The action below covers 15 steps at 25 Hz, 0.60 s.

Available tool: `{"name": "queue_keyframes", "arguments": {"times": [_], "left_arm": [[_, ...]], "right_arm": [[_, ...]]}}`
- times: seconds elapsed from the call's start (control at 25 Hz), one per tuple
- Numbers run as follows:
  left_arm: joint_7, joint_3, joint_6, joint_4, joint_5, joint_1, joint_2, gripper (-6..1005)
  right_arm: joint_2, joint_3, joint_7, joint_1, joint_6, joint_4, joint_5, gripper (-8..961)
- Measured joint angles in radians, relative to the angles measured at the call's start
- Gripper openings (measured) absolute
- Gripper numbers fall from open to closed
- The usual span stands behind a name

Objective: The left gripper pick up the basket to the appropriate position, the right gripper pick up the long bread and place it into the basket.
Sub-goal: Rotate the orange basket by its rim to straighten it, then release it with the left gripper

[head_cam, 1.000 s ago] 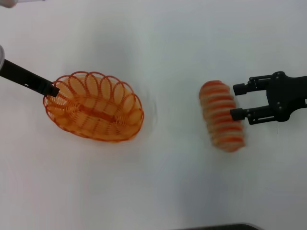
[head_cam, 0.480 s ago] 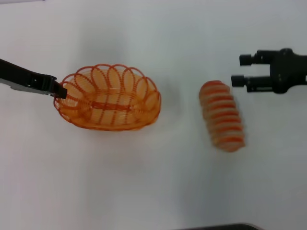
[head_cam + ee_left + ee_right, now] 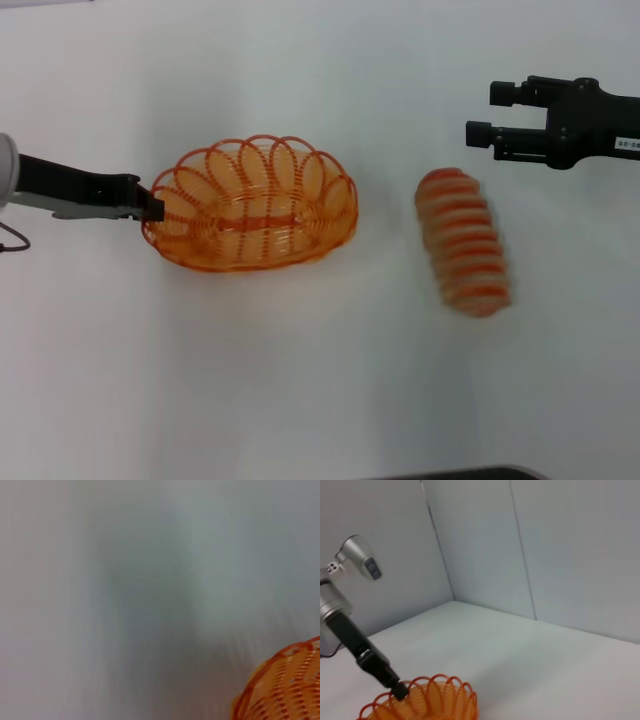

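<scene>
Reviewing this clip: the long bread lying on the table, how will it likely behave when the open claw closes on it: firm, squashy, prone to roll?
The long bread has a rounded, ridged body, so it may roll sideways if nudged off-centre. The crosswise ridges probably give the right gripper some purchase, making slipping less likely. It looks light for its size; whether it squashes cannot be judged here.

Basket cut off at the left wrist view's corner, blurred; lower part cropped in right wrist view.

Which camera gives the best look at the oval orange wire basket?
The head view: it shows the whole oval orange wire basket, with the left gripper at its rim. The left wrist view catches only one edge; the right wrist view shows part of its looped rim.
</scene>
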Motion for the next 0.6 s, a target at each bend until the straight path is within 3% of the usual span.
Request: {"name": "queue_keyframes", "arguments": {"times": [0.4, 0.6], "left_arm": [[-0.011, 0.085, -0.108, -0.031, -0.127, 0.075, -0.002, 66], [-0.029, 0.169, -0.169, -0.033, -0.135, 0.088, -0.002, 67]], "right_arm": [[0.009, 0.008, -0.013, -0.005, 0.017, 0.007, 0.014, 776], [0.009, 0.008, -0.013, -0.003, 0.018, 0.009, 0.015, 776]]}}
